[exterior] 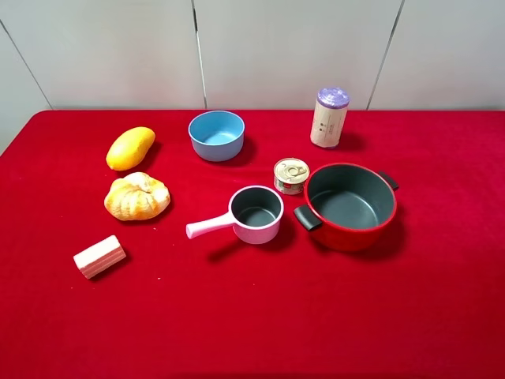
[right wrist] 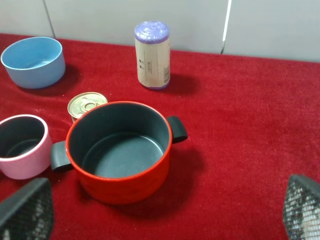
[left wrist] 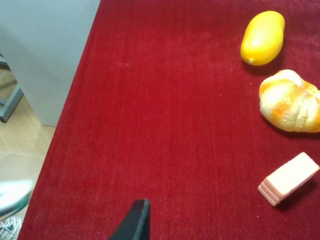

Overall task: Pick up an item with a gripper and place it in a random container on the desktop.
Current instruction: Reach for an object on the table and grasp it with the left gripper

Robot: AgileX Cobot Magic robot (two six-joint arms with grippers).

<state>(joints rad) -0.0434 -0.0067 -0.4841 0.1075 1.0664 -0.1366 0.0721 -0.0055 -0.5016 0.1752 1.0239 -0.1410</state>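
Nothing done; item (exterior: pixel 99 257) lies untouched on desktop (exterior: pixel 252 332), lower left of exterior view; container (exterior: pixel 349 205) right of centre, empty; left gripper (left wrist: pixel 136 225), right gripper (right wrist: pixel 160 212) both spread, holding nothing; pick, carry, drop remain.

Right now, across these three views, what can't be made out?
Left wrist: the bottom edge cuts off all but one black fingertip.
Right wrist: the frame edge hides the handle of the small pink saucepan.
Exterior high: the print on the tan purple-capped cylinder is too small to read; both arms are out of frame.
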